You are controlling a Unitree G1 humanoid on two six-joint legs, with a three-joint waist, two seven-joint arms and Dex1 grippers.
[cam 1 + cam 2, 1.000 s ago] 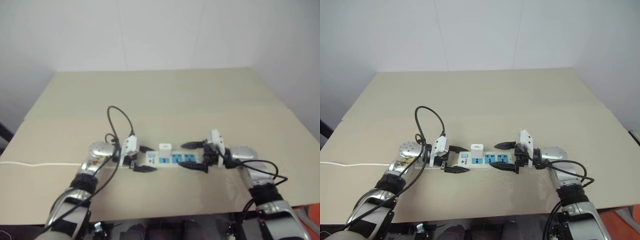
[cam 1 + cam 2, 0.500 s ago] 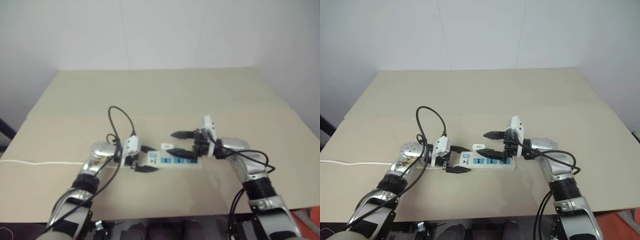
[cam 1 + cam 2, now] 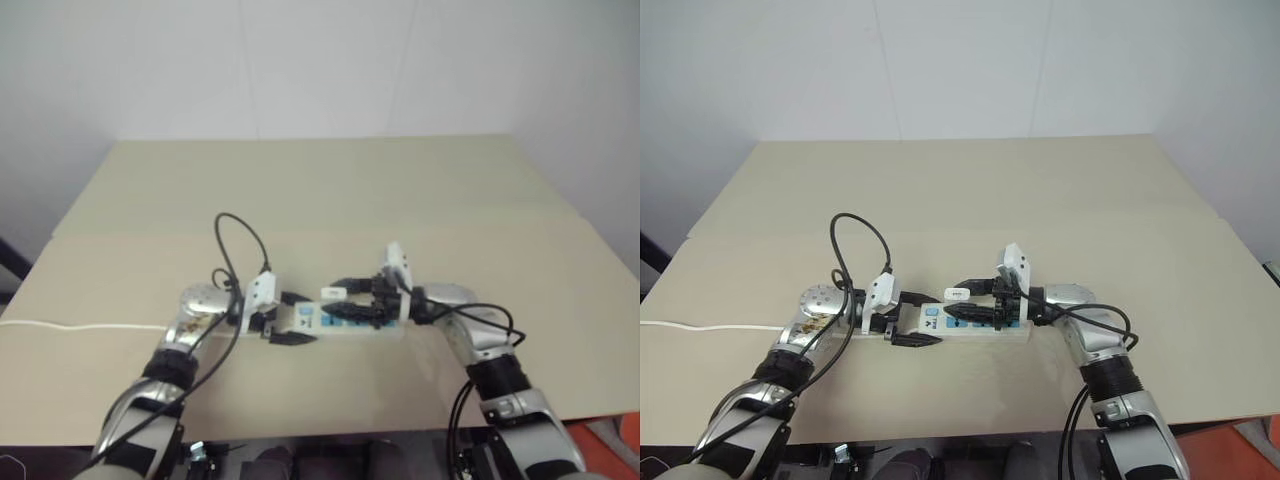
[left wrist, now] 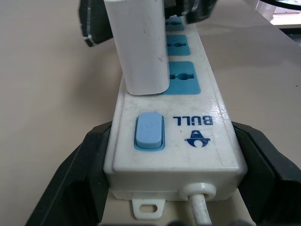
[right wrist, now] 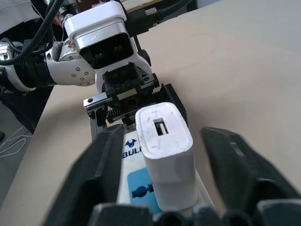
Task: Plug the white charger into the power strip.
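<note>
The power strip (image 3: 932,321) lies flat near the table's front, its blue sockets facing up. My left gripper (image 3: 925,318) is shut on the strip's switch end, with a black finger (image 4: 80,169) pressed against each long side. The white charger (image 3: 956,293) stands upright in the socket nearest the switch (image 4: 149,131). My right gripper (image 3: 955,300) reaches in level from the right and straddles the charger (image 5: 164,136). Its fingers (image 5: 106,160) stand apart, a narrow gap showing on each side of the charger, so it is open.
The strip's thin white cord (image 3: 700,327) runs left along the beige table (image 3: 1040,200) to its edge. A black cable (image 3: 860,240) loops up above my left wrist. A white wall stands behind the table.
My right gripper has slid left along the strip until its fingers flank the charger, and the fingers have drawn closer together. The left gripper and the strip have stayed still.
</note>
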